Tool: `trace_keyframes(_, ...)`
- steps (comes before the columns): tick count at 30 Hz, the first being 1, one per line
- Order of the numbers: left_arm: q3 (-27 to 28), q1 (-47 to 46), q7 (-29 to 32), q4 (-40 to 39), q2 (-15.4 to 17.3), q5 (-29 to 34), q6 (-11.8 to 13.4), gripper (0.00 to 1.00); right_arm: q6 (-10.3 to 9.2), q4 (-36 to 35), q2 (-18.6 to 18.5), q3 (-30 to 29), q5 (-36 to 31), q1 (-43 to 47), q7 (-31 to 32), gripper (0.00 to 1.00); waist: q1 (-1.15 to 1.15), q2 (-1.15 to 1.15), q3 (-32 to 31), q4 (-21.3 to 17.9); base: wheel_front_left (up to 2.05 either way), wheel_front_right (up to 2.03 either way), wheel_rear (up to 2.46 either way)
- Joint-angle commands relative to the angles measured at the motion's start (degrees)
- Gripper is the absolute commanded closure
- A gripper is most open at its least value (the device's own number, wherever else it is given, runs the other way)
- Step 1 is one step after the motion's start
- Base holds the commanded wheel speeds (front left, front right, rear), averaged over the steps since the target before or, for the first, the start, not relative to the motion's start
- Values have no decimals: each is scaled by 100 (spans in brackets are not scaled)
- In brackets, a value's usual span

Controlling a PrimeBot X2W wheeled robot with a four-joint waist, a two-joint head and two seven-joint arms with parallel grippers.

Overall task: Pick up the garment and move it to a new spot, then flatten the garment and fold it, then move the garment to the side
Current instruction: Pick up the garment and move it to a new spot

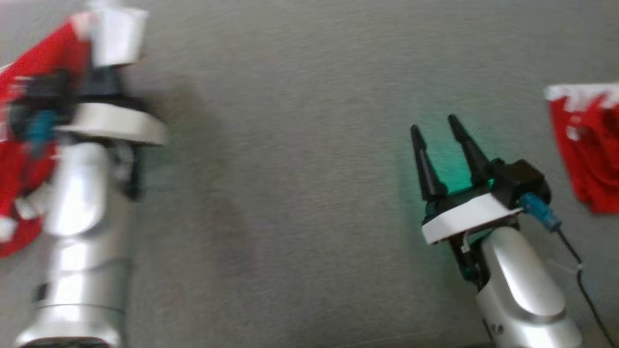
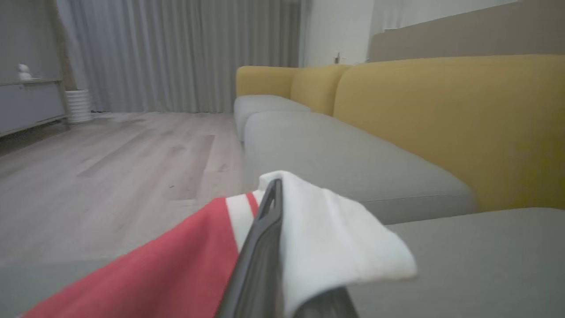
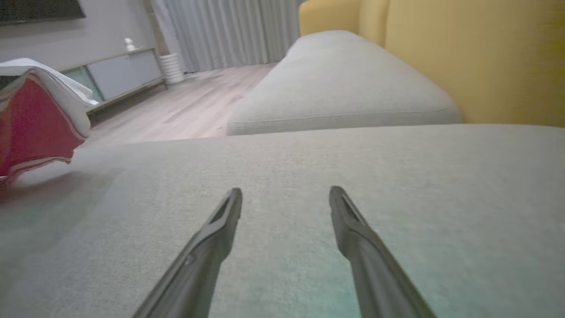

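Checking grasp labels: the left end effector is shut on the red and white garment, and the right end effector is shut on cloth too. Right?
No. The right end effector is open and empty, poised over the bare grey cushion, as the right wrist view shows. The left end effector is indeed shut on the garment.

bare grey cushion [image 1: 300, 203] lies open between red garment [image 1: 43, 60] left and red cloth [image 1: 590, 159] right.
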Motion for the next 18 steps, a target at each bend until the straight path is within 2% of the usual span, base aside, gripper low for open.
trace_keyframes(1, -55, -209, -28, -252, 74, -33, -28, 100, -4, -167, 90, 166, 65, 20, -22, 0, 0, 0, -185, -496, 0, 0, 0)
trace_keyframes(4, -724, -114, -28, -373, -203, -298, -31, 100, -4, -187, 91, 348, 205, 14, -22, 0, 0, 0, -185, -857, 0, 0, 0)
trace_keyframes(9, -1669, 60, -28, -440, -410, -918, -33, 100, -4, -206, 92, 577, 398, 9, -22, 0, 0, 0, -191, -1316, 0, 0, 0)
trace_keyframes(15, -2936, 397, -28, -824, -450, -1940, -32, 100, -4, -212, 92, 671, 463, 31, -22, 0, 0, 0, -178, -1518, 0, 0, 0)
trace_keyframes(18, -3353, 523, -28, -949, -451, -2241, 100, 100, -4, -203, 92, 620, 446, 22, -22, 0, 0, 0, -169, -1481, 0, 0, 0)
